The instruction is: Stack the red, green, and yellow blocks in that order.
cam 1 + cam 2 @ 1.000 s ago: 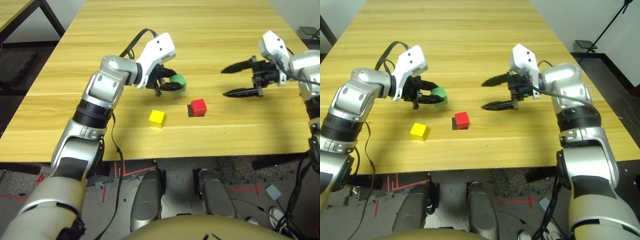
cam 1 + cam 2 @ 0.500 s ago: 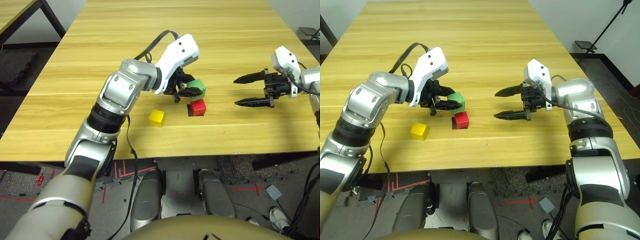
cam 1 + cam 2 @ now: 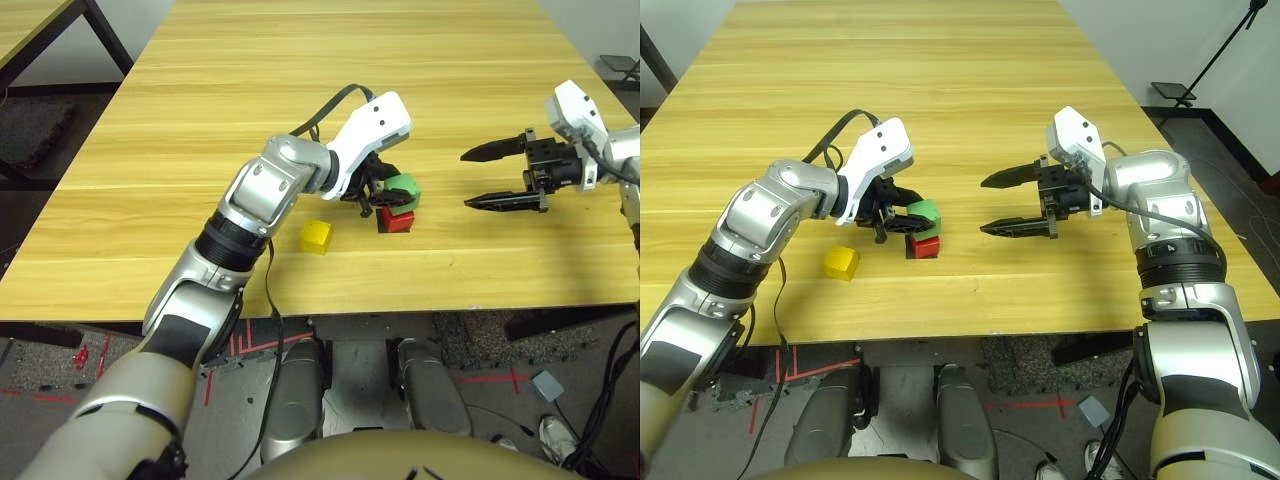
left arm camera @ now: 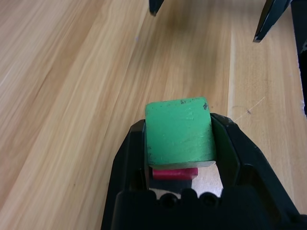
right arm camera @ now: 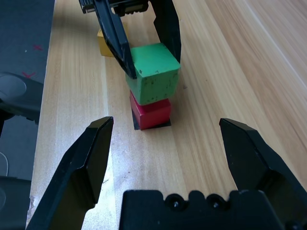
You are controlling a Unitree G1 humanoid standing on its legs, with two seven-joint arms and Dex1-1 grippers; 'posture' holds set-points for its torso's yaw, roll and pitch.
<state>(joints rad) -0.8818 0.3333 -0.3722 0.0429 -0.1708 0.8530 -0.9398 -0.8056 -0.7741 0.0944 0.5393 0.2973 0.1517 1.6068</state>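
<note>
While the left gripper [image 3: 902,222] is clamped on the light green matte cube [image 3: 924,216], one black finger on each side of it, that cube sits directly above the red matte cube [image 3: 924,246]. Right wrist view shows green on top of red, slightly offset and rotated against it; whether the two faces are fully touching or a hair apart, cannot tell. In the left wrist view only a thin strip of red [image 4: 175,173] shows under the green cube [image 4: 179,130].

Count: 3 cubes total, 1 red, 1 green, 1 bright yellow matte cube [image 3: 841,263]. Red rests on a flat black square patch [image 5: 139,125] on the light wooden counter [image 3: 940,90]; the patch edge pokes out around the cube's base. Yellow sits alone on the counter, near the stack on the robot's left, apart from it, close to the counter's near edge, nothing touching it.

Right gripper [image 3: 1002,204] is wide open and holds nothing, its 2 black fingers spread well apart, pointing toward the stack from the robot's right. It hovers above the counter, near the stack but clear of it. From the right wrist view the stack lies ahead between the two spread fingers [image 5: 81,167], with the yellow cube [image 5: 103,44] behind the left gripper's fingers [image 5: 115,38].

Black cable loops over the left forearm [image 3: 325,108].
</note>
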